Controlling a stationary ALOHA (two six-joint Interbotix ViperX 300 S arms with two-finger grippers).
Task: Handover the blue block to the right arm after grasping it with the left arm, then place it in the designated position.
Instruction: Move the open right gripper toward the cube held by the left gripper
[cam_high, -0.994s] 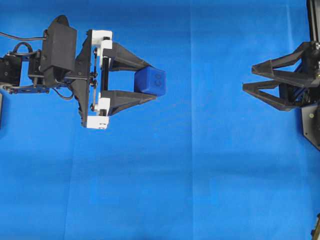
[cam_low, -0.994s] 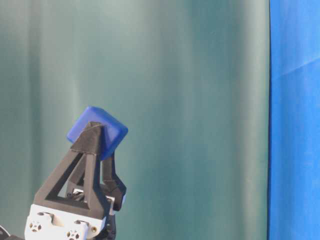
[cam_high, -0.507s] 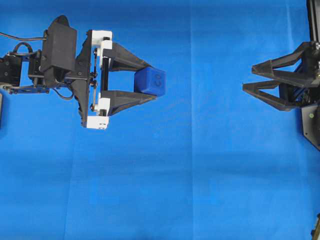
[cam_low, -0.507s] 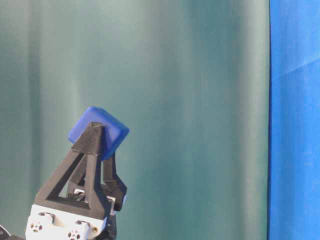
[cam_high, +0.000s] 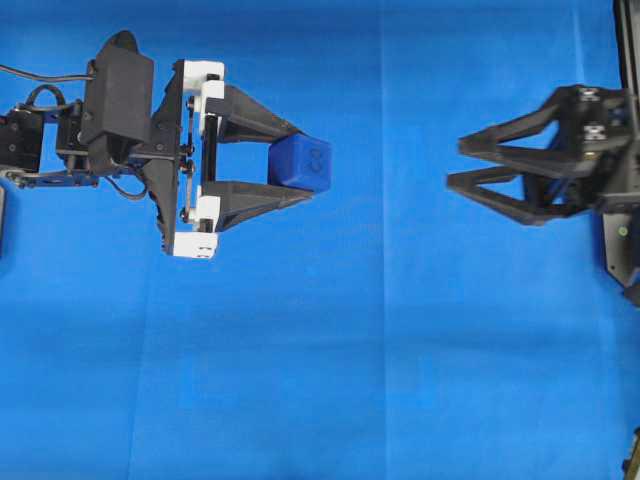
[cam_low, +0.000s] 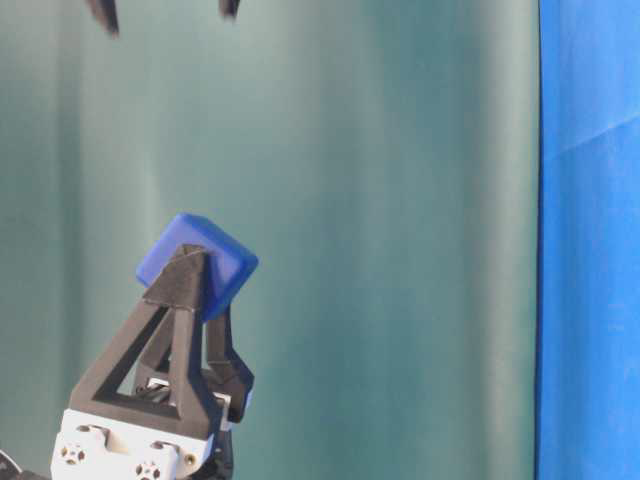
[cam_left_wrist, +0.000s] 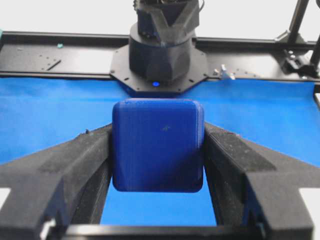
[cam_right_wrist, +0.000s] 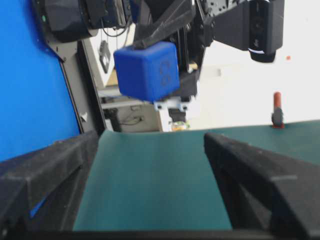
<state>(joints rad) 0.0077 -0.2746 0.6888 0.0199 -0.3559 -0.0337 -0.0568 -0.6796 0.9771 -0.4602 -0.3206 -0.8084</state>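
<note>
Surface: bright blue cloth (cam_high: 380, 350) over the desk.
Block: small navy-blue rounded plastic cube (cam_high: 300, 163), pinched at the tips of the left white-bracketed gripper (cam_high: 292, 163), off the cloth.
Right all-black gripper (cam_high: 458, 165): jaws wide, empty, facing the cube, well apart.

Left gripper (cam_high: 300, 165) clamped, held aloft; right gripper (cam_high: 455, 163) spread wide, facing it.

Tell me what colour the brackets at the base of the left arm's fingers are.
White brackets, against black fingers; the overhead view shows them best.
</note>
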